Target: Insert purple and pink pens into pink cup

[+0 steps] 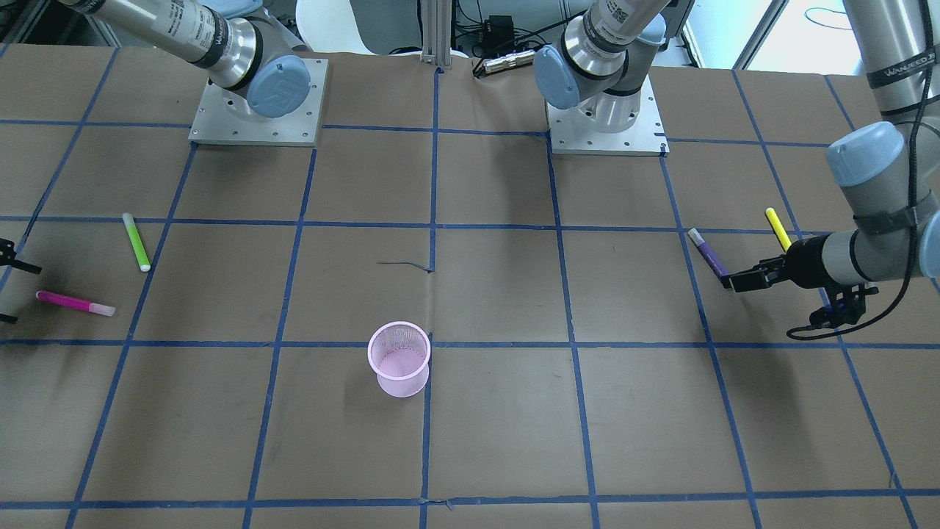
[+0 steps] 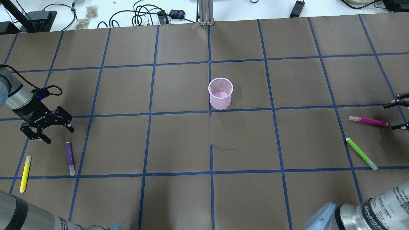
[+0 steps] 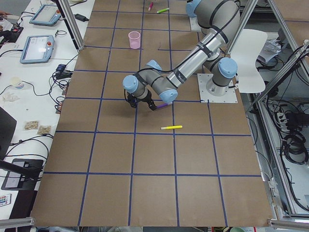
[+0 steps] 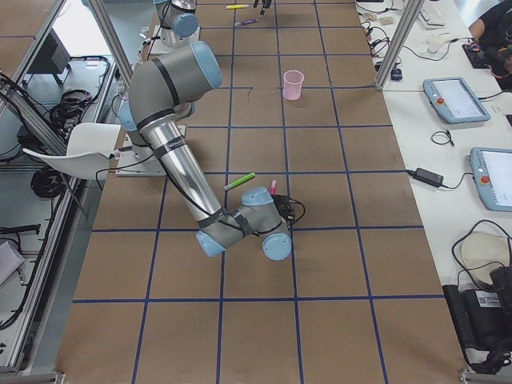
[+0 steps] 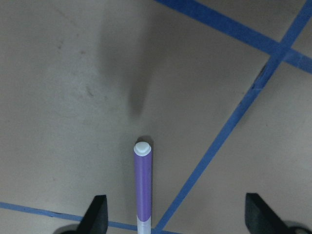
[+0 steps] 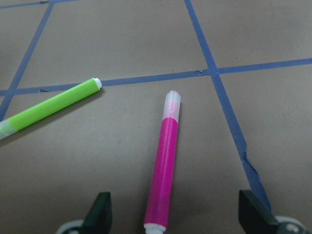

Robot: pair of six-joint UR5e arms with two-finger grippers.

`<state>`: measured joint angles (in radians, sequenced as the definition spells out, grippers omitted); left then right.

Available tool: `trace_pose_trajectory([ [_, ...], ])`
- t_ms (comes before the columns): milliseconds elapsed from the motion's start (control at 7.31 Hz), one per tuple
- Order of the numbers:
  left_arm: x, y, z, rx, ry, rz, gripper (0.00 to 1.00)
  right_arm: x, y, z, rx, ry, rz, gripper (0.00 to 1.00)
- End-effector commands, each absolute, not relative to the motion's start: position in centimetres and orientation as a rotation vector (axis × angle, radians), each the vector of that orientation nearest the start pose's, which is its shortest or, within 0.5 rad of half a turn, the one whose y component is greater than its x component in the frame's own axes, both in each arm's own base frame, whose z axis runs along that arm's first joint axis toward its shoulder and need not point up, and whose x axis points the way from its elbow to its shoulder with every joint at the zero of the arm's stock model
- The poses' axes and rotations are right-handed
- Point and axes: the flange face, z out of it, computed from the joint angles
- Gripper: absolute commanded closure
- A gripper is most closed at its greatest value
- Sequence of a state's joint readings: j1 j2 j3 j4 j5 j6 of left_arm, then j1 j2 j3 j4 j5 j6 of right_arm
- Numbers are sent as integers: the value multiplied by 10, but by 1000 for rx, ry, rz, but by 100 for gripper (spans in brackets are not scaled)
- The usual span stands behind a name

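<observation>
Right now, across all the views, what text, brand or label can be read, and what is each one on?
"WANJEED", then cut-off characters: on a black band on the left arm, and again on the right arm.
"ROBOTIQ": on the body of the left gripper.
The finer print beside the right arm's lettering, and the code sticker on the left arm, are too small to read.

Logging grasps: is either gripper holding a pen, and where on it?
Nothing held. Left gripper and right gripper are open; purple pen and pink pen lie free.
</observation>
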<state>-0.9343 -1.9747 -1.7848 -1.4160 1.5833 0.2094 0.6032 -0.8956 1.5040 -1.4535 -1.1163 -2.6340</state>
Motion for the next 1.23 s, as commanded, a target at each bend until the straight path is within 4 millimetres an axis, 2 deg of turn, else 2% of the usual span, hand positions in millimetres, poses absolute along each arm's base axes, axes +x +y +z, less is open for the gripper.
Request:
trace_pose_trajectory([
  [0, 217, -501, 173, -740, 3169, 760, 1, -391, -486, 125, -1680, 1746, -779, 9],
  [137, 216, -498, 171, -743, 3169, 792, 6, -389, -485, 122, -1683, 1737, -780, 12],
  [274, 215, -497, 168, -758, 3165, 812, 15, -387, -484, 120, -1677, 1734, -781, 20],
  [410, 210, -497, 156, -788, 3199, 850, 24, -388, -484, 119, -1684, 1737, -780, 33],
  [821, 211, -499, 147, -783, 3200, 858, 24, -388, -484, 120, -1766, 1682, -813, 84],
  [957, 212, -498, 149, -783, 3196, 857, 25, -388, -484, 120, -1785, 1667, -822, 93],
  [1094, 211, -497, 148, -769, 3198, 864, 40, -389, -485, 125, -1793, 1671, -819, 100],
])
